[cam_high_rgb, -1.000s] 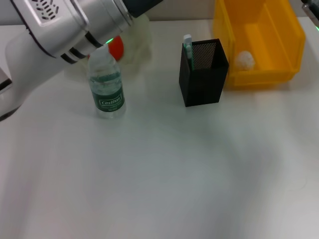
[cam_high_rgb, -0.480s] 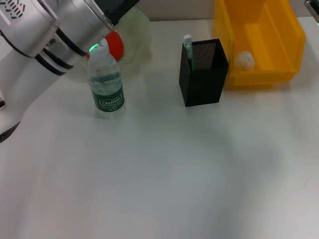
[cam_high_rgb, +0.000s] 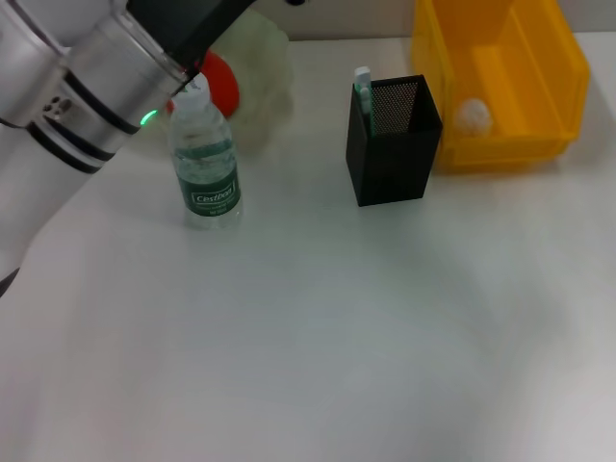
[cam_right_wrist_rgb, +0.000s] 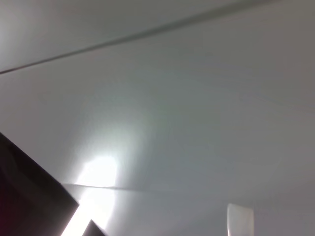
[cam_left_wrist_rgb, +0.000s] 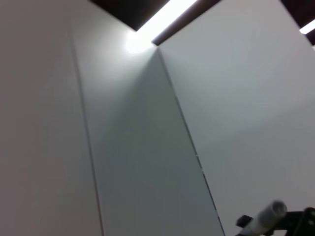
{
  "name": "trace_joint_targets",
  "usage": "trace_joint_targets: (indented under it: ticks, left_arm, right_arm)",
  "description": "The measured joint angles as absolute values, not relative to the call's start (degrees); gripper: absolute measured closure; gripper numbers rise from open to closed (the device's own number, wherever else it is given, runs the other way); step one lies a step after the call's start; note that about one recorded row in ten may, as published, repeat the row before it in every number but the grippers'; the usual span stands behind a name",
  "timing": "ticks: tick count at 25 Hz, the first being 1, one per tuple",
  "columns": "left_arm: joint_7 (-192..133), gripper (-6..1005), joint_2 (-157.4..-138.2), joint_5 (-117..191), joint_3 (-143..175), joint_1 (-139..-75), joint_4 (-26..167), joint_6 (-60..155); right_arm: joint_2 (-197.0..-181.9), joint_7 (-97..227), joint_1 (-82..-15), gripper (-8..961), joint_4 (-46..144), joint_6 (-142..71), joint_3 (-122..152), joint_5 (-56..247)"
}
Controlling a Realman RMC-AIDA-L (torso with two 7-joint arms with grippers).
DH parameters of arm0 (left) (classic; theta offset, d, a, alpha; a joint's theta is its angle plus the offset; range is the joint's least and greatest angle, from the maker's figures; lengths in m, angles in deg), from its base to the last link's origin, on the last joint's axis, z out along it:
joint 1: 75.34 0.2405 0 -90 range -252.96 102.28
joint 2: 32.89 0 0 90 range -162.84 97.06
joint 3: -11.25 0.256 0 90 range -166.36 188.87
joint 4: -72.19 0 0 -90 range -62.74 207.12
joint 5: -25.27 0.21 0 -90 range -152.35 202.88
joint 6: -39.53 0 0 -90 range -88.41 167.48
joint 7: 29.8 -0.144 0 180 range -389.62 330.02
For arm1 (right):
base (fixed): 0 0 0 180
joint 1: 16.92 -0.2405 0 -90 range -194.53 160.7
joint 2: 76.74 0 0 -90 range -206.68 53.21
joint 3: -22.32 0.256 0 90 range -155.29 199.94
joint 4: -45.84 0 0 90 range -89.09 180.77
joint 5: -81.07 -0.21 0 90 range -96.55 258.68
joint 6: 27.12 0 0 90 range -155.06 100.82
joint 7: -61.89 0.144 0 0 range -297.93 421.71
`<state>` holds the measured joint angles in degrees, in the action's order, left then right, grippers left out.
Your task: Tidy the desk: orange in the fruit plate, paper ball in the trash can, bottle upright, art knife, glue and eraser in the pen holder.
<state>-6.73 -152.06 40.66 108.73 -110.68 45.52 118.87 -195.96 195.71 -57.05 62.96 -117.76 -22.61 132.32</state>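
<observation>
In the head view the bottle stands upright at the left of the desk. Behind it the orange lies in the pale-green fruit plate. The black mesh pen holder stands in the middle with a green-and-white item sticking out of it. The paper ball lies in the yellow trash can at the back right. My left arm crosses the upper left, raised above the bottle; its gripper is out of view. The right gripper is out of view. The eraser is in the right gripper.
Both wrist views show mostly pale walls and a ceiling light. The white desk spreads in front of the bottle and the pen holder.
My left arm has pulled back to the left, uncovering more of the orange and the fruit plate. The objects on the desk have not moved.
</observation>
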Motion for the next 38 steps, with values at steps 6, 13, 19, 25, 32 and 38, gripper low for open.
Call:
trace_joint_targets:
  ticks: [6,13,19,25,32,38]
  left_arm:
    - [3.07,164,-151.75,40.35,107.85,-110.31,46.09,116.07]
    - [9.61,166,-151.67,40.27,104.19,-110.10,46.18,111.25]
    - [9.39,166,-151.89,40.14,99.63,-108.96,46.38,110.28]
    - [8.27,166,-151.84,39.19,99.26,-108.63,47.27,110.24]
    - [7.02,166,-151.76,39.15,99.17,-108.47,47.69,110.06]
    - [6.22,166,-151.71,39.14,98.65,-108.46,47.81,109.77]
  right_arm:
    - [-195.91,184.88,-53.60,814,69.79,-115.91,-22.51,132.66]
    - [-195.91,169.00,-48.45,814,79.30,-115.29,-23.21,137.59]
    - [-195.98,161.63,-47.81,813,91.08,-109.72,-23.27,156.88]
    - [-196.16,161.59,-50.64,813,94.98,-102.28,-28.47,167.22]
    - [-196.21,160.14,-51.05,814,95.67,-95.03,-33.05,172.92]
    - [-196.37,153.18,-50.55,815,93.29,-93.70,-33.29,173.18]
